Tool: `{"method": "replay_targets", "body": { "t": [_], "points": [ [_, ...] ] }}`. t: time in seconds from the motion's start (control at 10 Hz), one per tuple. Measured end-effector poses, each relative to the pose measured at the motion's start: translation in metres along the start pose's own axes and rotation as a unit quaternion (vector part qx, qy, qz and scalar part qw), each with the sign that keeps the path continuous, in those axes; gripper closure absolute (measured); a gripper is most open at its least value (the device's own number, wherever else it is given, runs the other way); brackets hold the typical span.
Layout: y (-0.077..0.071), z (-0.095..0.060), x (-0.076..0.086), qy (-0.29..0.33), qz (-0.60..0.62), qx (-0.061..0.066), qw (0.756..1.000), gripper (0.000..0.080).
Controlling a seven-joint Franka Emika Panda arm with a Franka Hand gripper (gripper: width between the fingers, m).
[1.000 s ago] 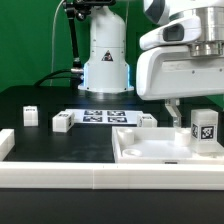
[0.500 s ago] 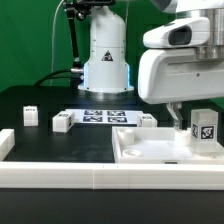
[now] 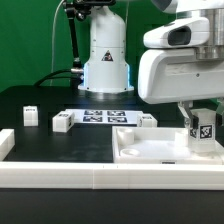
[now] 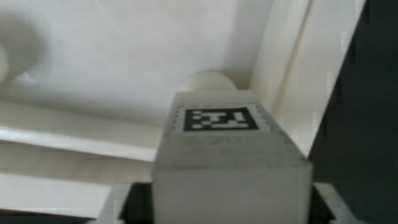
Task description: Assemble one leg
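The leg point(image 3: 205, 129) is a small white upright block with a black-and-white tag on its face. It stands at the near corner of the large white rimmed panel point(image 3: 150, 152), at the exterior view's right. My gripper point(image 3: 203, 118) has come down over the leg and straddles it. In the wrist view the leg point(image 4: 222, 140) fills the space between my fingers point(image 4: 80, 210). A dark gap shows on each side of it, and the jaws are closing around it. The panel's rim point(image 4: 302, 60) runs beside the leg.
Three more small white blocks stand on the black table: one point(image 3: 30, 115) at the exterior view's left, one point(image 3: 63, 122) beside the marker board point(image 3: 100, 116), and one point(image 3: 147, 119) behind the panel. The arm's base point(image 3: 105, 60) is at the back. A white rail point(image 3: 60, 180) borders the front.
My gripper has stayed at the leg, and its jaws have been closing around it. The leg has shifted slightly to the left; the other parts have not moved.
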State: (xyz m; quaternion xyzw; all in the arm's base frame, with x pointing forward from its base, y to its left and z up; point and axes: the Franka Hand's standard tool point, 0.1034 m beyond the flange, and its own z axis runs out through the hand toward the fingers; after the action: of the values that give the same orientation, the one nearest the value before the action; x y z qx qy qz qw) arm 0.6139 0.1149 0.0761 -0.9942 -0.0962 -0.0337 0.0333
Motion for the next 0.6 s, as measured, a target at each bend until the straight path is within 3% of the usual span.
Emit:
{"method": "replay_targets", "body": {
  "t": [0.3,0.6],
  "points": [
    [-0.0018,0.0005,-0.0001,0.000,0.106,0.004,0.994,0.0509],
    [0.0002,0.0021,0.0008,0.003,0.272,-0.001,0.962,0.0508]
  ]
}}
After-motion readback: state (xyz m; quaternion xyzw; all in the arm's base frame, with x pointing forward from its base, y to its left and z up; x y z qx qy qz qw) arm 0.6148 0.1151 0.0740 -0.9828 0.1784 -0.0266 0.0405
